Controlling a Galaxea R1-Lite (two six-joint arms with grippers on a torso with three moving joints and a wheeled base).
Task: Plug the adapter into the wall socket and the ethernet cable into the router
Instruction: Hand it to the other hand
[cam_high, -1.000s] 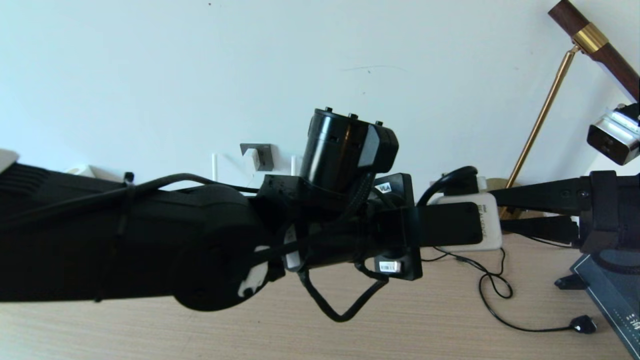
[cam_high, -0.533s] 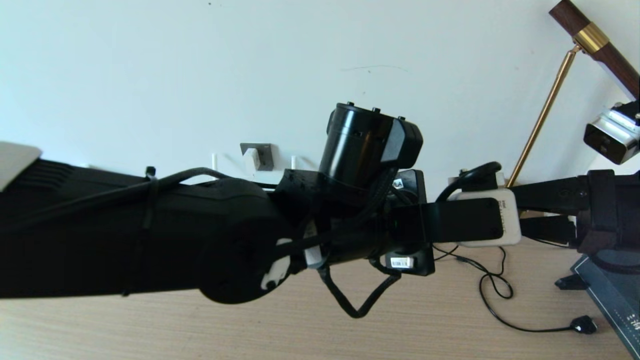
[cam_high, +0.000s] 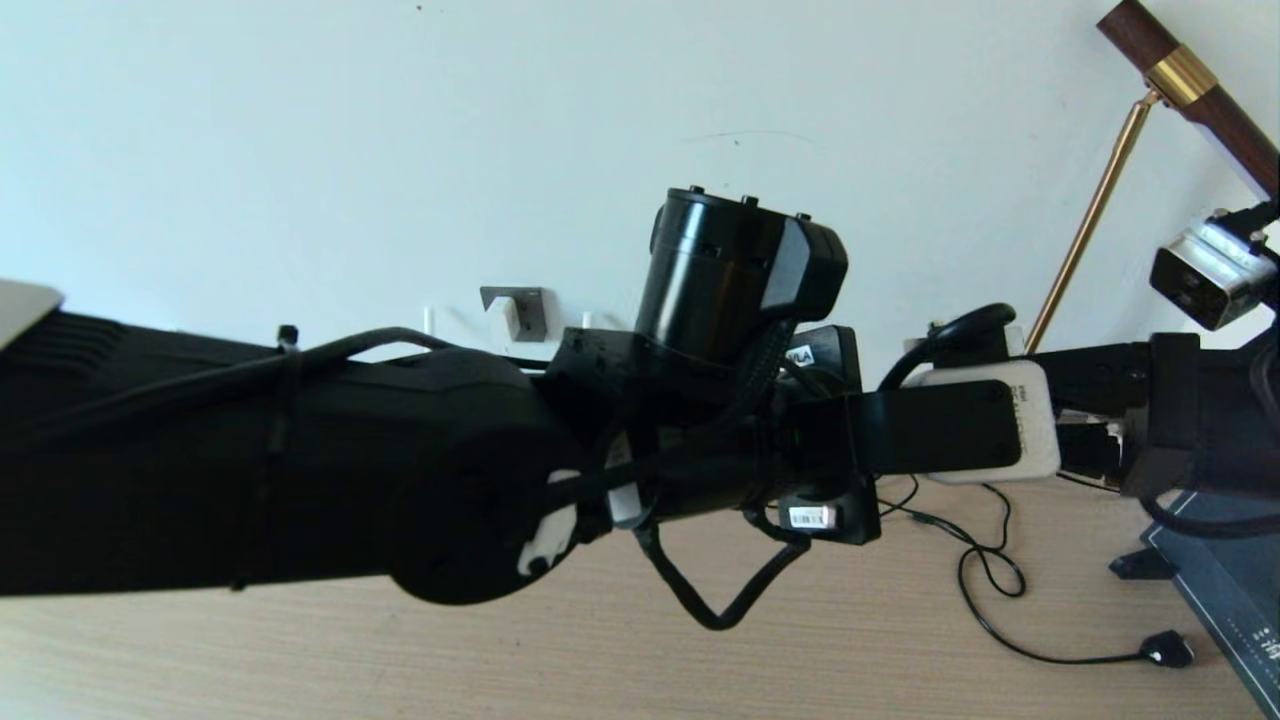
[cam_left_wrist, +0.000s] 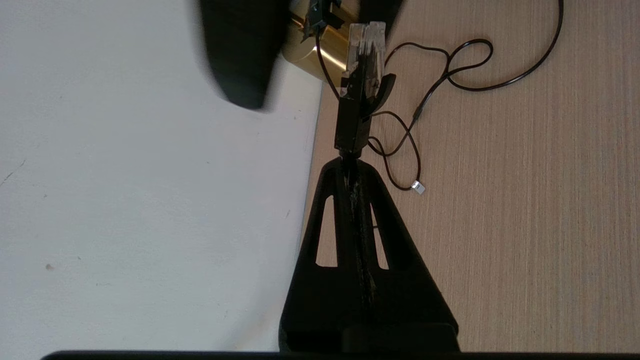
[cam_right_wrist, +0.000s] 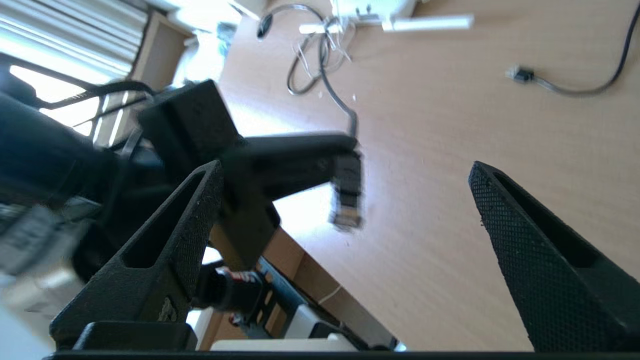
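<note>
My left gripper (cam_left_wrist: 351, 162) is shut on the ethernet cable (cam_left_wrist: 356, 115), and the cable's clear plug (cam_left_wrist: 367, 42) sticks out past the fingertips. In the head view the left gripper (cam_high: 1005, 430) reaches right, above the desk, close to my right gripper (cam_high: 1070, 405). The right gripper (cam_right_wrist: 345, 167) is open and holds nothing; the ethernet plug (cam_right_wrist: 346, 200) shows between its fingers in the right wrist view. The white adapter (cam_high: 510, 318) sits in the grey wall socket (cam_high: 527, 300). My left arm hides most of the router; its antenna (cam_high: 428, 335) shows, and its body (cam_right_wrist: 372, 7) lies far off.
A brass lamp pole (cam_high: 1085, 220) stands at the right by the wall, its base (cam_left_wrist: 320, 52) near the plug. A thin black cable (cam_high: 985, 585) with a small plug (cam_high: 1165, 650) lies on the wooden desk (cam_high: 500, 650). A dark blue box (cam_high: 1225, 600) sits at the right edge.
My left arm has moved to the right and slightly up with the ethernet cable, closer to the right gripper. The right arm has moved a little.
</note>
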